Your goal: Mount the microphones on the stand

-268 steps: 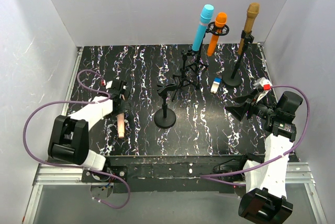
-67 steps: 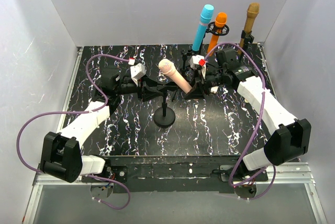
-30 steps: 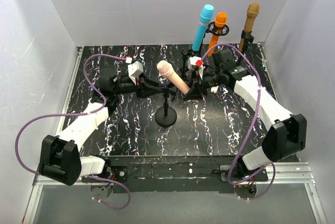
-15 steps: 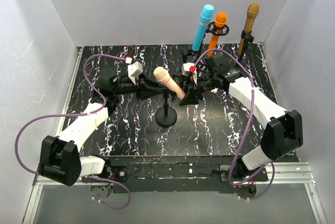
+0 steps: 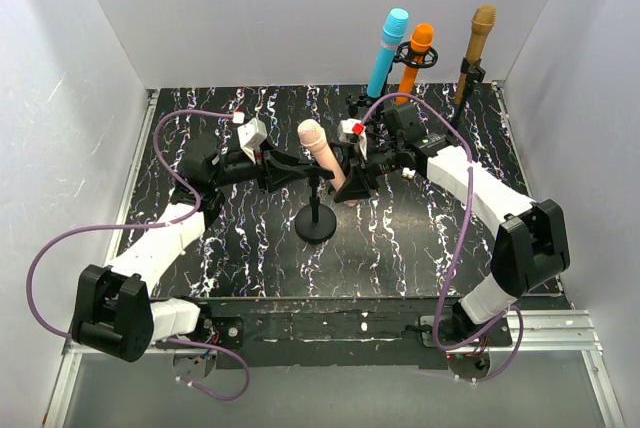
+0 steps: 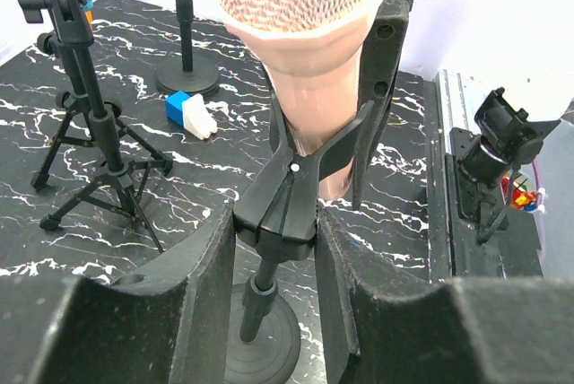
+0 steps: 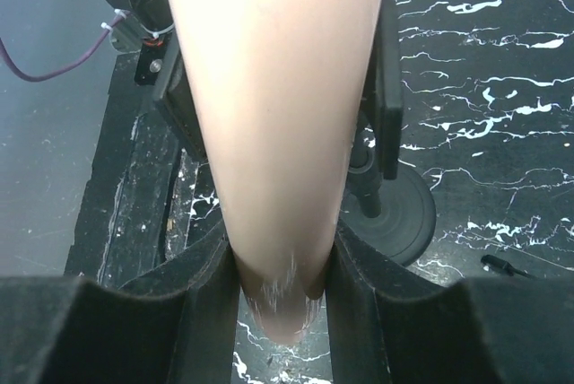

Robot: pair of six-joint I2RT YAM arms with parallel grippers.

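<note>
We saw the pale pink microphone (image 5: 322, 153) sitting in the clip (image 6: 296, 178) on top of the short stand (image 5: 316, 226), in the middle of the table (image 5: 240, 238). It leaned. Its round head was up and toward the left arm, and its thin tail pointed down toward the right arm.

The right gripper (image 7: 280, 290) held that tail tight between its two fingers. The left gripper (image 6: 276, 245) came in from the other side, and its fingers pressed on both sides of the clip's handle, just under the microphone. So both arms were right at it.

We thought the next move was to let the clip bite, then let go of the tail.

Just behind stood the tripod (image 6: 85, 133), and at the back the blue microphone (image 5: 386, 48), the orange microphone (image 5: 415, 63) and the gold microphone (image 5: 475, 48), close enough to bump. We saw more room at the near side and the left side to pull back.
</note>
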